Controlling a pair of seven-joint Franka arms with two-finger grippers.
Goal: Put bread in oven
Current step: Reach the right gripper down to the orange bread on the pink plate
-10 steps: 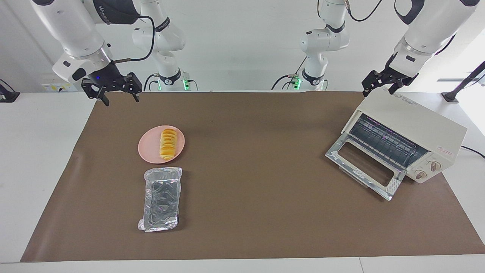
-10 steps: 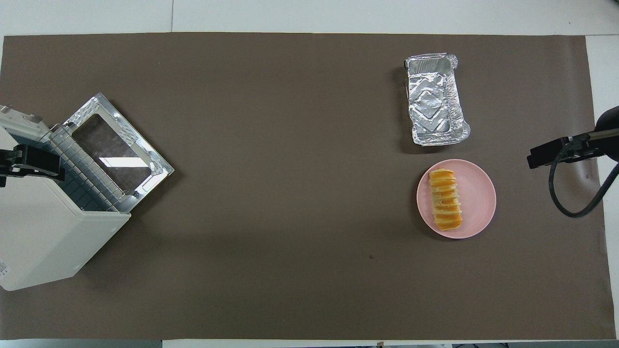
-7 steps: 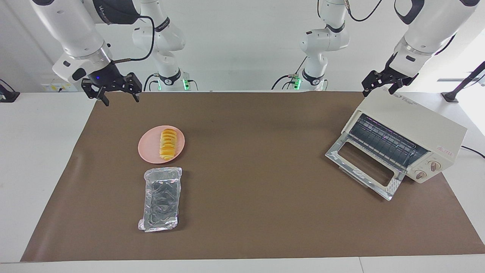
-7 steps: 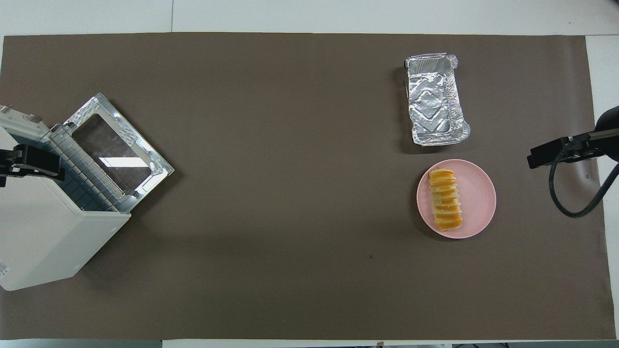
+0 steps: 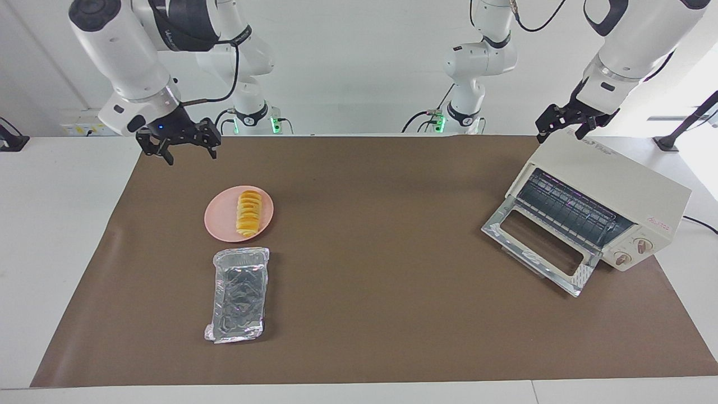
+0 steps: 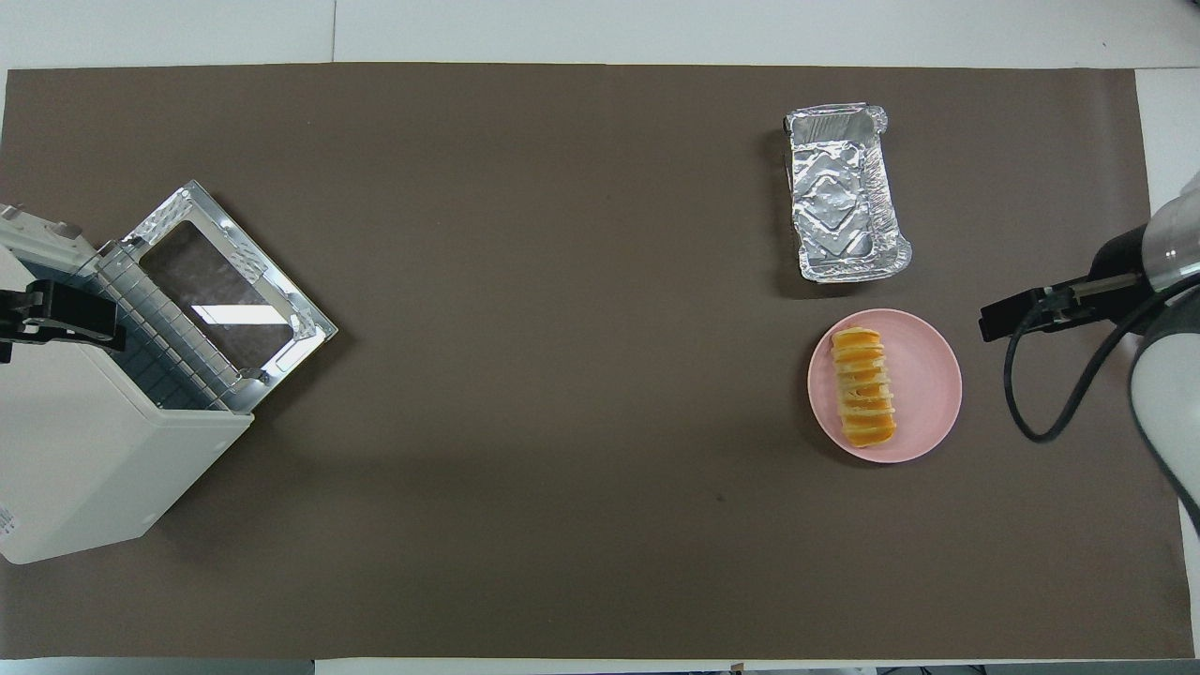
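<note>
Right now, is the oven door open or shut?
Open. The oven has its glass door dropped flat on the mat, and the wire rack inside is exposed.

The bench (image 5: pixel 67 252) carries a brown mat (image 5: pixel 364 314); on it lie 3 things: the oven (image 5: pixel 611 191), a pink plate (image 5: pixel 221 221) and a foil tray (image 5: pixel 238 294).

pink plate (image 5: pixel 224 220) on brown mat (image 5: pixel 364 314) | foil tray (image 5: pixel 238 294) just beside it, farther from robots
</note>
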